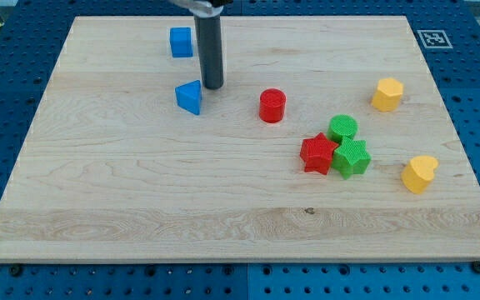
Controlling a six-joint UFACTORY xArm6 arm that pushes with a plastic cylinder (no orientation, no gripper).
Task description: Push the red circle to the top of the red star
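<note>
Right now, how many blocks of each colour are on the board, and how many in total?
Blue: 2, the blue cube and the blue triangle, which sits just to the view's left of my tip.
Red: 2, the red circle and the red star.
Green: 2, the green circle and the green star.
Yellow: 2, the yellow hexagon and the yellow heart.
Total: 8 blocks.

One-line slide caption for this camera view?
My tip sits beside the blue triangle, left of the red circle, which lies up-left of the red star.
</note>
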